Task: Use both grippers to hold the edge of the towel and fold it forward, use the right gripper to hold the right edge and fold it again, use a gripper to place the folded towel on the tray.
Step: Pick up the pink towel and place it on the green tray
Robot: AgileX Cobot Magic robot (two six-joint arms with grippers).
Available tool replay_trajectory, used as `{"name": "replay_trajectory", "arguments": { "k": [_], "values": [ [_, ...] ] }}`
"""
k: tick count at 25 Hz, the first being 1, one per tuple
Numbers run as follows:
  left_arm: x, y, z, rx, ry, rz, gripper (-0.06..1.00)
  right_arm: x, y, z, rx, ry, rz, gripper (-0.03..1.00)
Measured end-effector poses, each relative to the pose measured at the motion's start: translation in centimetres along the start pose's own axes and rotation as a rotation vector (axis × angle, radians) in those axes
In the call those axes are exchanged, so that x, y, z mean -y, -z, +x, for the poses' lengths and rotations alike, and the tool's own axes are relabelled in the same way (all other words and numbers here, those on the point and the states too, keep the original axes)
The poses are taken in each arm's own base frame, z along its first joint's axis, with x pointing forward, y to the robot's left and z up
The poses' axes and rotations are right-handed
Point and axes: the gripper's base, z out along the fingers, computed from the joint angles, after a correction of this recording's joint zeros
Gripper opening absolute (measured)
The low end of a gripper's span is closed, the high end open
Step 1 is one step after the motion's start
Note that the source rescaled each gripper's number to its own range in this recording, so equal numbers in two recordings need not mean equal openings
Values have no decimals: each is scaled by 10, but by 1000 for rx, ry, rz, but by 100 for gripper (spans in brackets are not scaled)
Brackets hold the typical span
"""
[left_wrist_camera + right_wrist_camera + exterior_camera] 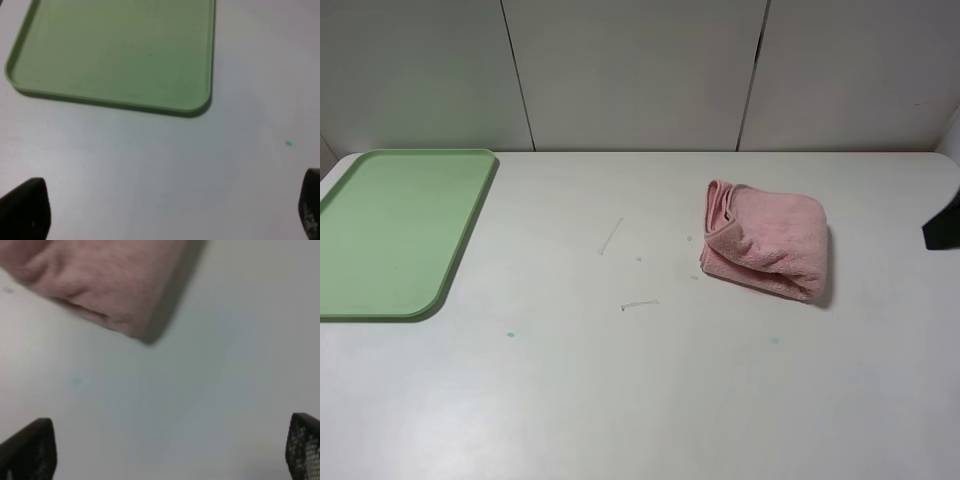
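Note:
A pink towel [764, 240] lies folded into a thick bundle on the white table [620, 380], right of centre. It also shows in the right wrist view [100, 280]. A light green tray [395, 230] sits at the table's left edge, with nothing on it; the left wrist view shows its near corner [115, 55]. My left gripper [165, 210] is open above bare table near the tray. My right gripper [170, 450] is open above bare table, apart from the towel. Only a dark bit of the right arm [942, 225] shows in the high view.
Small scratches [610, 237] and teal specks [510, 334] mark the table between tray and towel. White wall panels [640, 70] stand behind the table's far edge.

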Motion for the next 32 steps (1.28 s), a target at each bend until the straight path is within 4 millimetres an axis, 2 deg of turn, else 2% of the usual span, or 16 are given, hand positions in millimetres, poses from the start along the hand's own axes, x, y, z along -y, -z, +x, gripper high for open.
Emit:
{"name": "replay_trajectory", "arguments": {
  "k": [7, 15, 22, 26, 32],
  "values": [
    [0, 0, 0, 0, 0, 0, 100, 7, 23, 52, 123, -82, 46, 100],
    [0, 0, 0, 0, 0, 0, 100, 0, 50, 82, 342, -36, 72, 100],
    [0, 0, 0, 0, 0, 0, 100, -10, 48, 116, 511, 15, 48, 100],
    [0, 0, 0, 0, 0, 0, 100, -12, 54, 127, 592, 43, 64, 100],
    [0, 0, 0, 0, 0, 0, 100, -13, 54, 127, 594, 52, 61, 100]
  ]
}}
